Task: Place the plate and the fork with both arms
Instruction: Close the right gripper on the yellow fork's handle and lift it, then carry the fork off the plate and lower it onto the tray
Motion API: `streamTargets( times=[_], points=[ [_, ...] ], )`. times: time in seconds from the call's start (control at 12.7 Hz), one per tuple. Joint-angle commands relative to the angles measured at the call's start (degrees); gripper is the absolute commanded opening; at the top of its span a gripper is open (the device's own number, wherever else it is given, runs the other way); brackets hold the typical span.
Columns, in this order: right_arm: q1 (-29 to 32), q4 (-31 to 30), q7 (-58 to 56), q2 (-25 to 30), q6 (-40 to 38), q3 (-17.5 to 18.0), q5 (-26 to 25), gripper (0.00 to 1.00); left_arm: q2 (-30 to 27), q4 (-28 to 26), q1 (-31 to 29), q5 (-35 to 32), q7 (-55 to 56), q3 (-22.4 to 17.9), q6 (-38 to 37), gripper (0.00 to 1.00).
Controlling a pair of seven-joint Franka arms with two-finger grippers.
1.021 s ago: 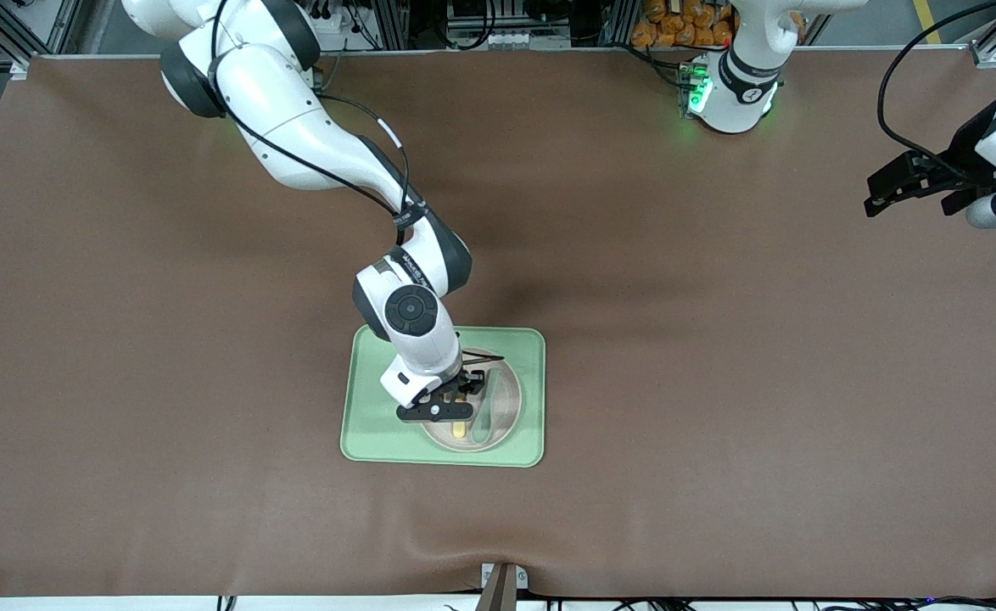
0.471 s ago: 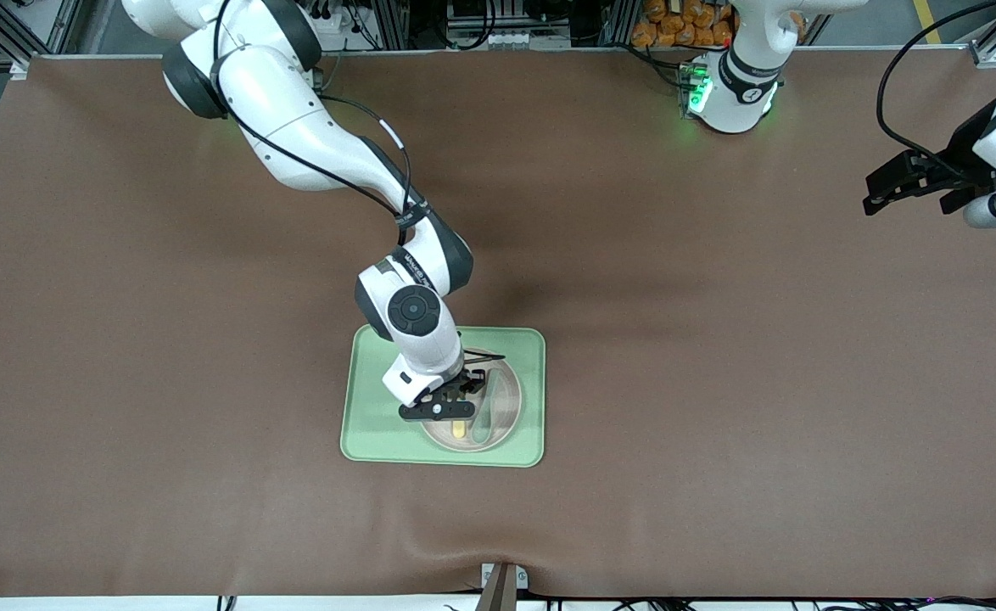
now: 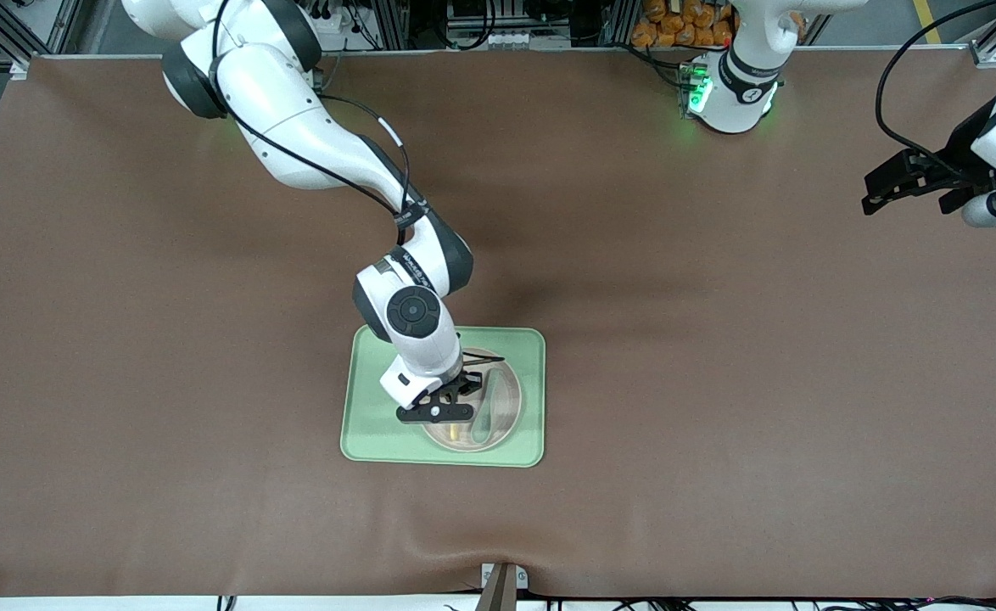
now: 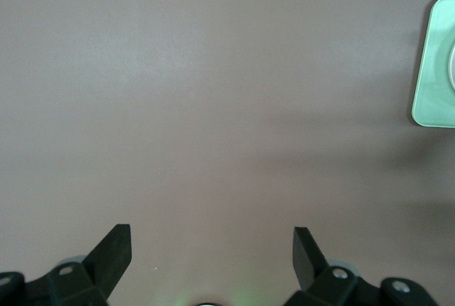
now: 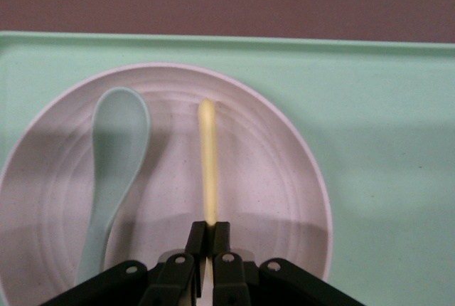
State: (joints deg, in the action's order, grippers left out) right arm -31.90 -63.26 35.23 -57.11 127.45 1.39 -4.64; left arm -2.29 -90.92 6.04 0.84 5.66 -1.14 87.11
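Fork [image 5: 207, 160] on plate [image 5: 270, 178] pinched by my right gripper [image 5: 207, 238], frame centre; left gripper [image 4: 212, 249] spread, idle upper right

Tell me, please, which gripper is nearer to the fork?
The right. The right gripper is shut on the fork over the plate. The left gripper waits open over bare table at the left arm's end, away from the tray.
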Motion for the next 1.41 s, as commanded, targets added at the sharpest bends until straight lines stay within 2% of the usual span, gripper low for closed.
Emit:
streamTargets(
  times=[0.0, 0.24, 0.39, 0.55, 0.86, 1.33],
  points=[
    [2.45, 1.91, 0.37, 2.34, -4.3, 0.8, 1.03, 0.0, -0.97, -0.13, 0.11, -1.28, -0.57, 0.18, -0.89, 1.0],
    [7.27, 1.91, -1.46, 3.49, -5.18, 3.95, 1.83, 0.0, -0.96, -0.22, 0.11, -1.2, -0.48, 0.27, -0.8, 1.0],
    [10.09, 1.82, -7.6, 4.2, -7.91, 4.32, 1.91, 0.0, -0.96, -0.22, 0.11, -1.2, -0.56, 0.27, -1.32, 1.0],
    [10.28, 1.13, -8.33, 4.46, -7.92, 4.06, 2.0, 0.0, -0.79, -0.22, 0.11, -1.2, -0.57, 0.18, -1.33, 1.0],
    [10.54, -7.21, -12.2, 5.25, -0.91, 3.79, 1.21, 0.0, -0.7, -0.04, 0.11, -1.2, -0.48, 0.27, -1.33, 1.0],
    [12.38, -13.11, -15.79, 7.88, -0.89, 3.79, 1.21, 0.0, -0.26, 0.13, 0.38, -1.02, -0.3, 0.27, -0.98, 1.0]
  ],
)
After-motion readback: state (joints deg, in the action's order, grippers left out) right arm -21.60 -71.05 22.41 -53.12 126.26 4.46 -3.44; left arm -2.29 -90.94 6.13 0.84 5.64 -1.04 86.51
